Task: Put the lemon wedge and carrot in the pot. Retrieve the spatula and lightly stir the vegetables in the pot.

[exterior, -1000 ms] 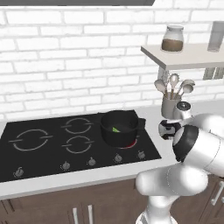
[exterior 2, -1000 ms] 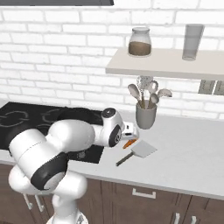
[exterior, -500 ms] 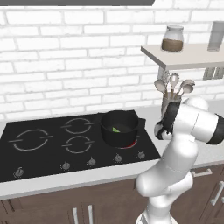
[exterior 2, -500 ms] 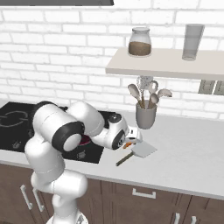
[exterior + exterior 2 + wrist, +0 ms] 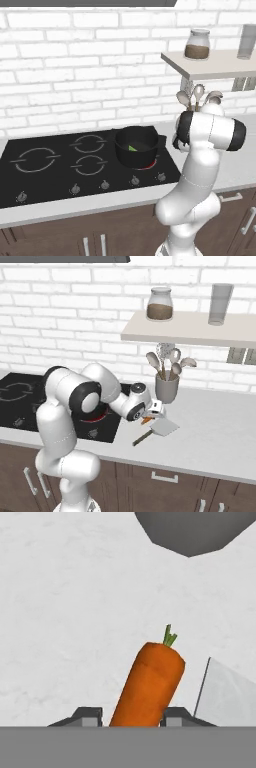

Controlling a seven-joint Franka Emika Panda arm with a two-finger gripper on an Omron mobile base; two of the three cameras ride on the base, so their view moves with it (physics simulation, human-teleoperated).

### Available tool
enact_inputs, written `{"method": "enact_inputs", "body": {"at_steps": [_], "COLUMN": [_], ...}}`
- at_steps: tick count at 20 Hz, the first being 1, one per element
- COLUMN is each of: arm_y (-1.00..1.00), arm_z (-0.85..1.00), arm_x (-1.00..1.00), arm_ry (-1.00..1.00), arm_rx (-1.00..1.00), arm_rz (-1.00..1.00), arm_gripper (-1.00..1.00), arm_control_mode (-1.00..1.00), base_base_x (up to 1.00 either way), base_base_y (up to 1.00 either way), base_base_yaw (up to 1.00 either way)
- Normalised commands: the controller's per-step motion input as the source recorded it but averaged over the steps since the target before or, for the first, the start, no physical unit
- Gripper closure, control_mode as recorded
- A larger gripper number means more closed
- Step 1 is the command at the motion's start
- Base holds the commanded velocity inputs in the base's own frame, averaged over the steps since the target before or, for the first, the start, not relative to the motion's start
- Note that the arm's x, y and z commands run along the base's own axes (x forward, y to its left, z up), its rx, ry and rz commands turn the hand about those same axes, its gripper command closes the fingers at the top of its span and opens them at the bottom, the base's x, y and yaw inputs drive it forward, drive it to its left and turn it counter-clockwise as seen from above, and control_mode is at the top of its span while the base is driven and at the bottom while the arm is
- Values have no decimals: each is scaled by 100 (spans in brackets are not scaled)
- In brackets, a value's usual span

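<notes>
The carrot (image 5: 150, 682) lies on the pale counter, its green stub pointing away, and my gripper (image 5: 132, 717) has its two dark tips pressed against its sides. In the right base view the gripper (image 5: 152, 415) is low over the counter on the carrot (image 5: 146, 419), just right of the hob. The spatula (image 5: 155, 430) lies flat beside it, blade (image 5: 225, 697) to the carrot's right. The black pot (image 5: 136, 147) stands on the hob's near right ring with the yellow-green lemon wedge (image 5: 132, 148) inside.
A grey utensil cup (image 5: 166, 388) full of spoons stands just behind the gripper by the wall. A shelf (image 5: 190, 331) above carries a jar (image 5: 160, 304) and a glass (image 5: 220, 303). The black hob (image 5: 75, 165) spreads to the left.
The jaws have closed in from wide open onto the carrot. The arm's elbow has swung round while the hand stayed low at the carrot.
</notes>
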Motion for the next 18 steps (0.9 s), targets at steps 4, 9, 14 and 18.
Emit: {"method": "enact_inputs", "body": {"at_steps": [4,9,14,18], "arm_y": [-5,12,39,68], "arm_z": [-8,65,100,100], "arm_x": [7,-29,-76,-72], "arm_ry": [4,0,-3,-4], "arm_rx": [8,2,0,0], "arm_rz": [-2,0,0,0], "arm_gripper": [100,100,100,100], "arm_control_mode": [-100,-100,-100,-100], "base_base_x": [0,0,0,0], "base_base_y": [0,0,0,0], "base_base_yaw": [0,0,0,0]}}
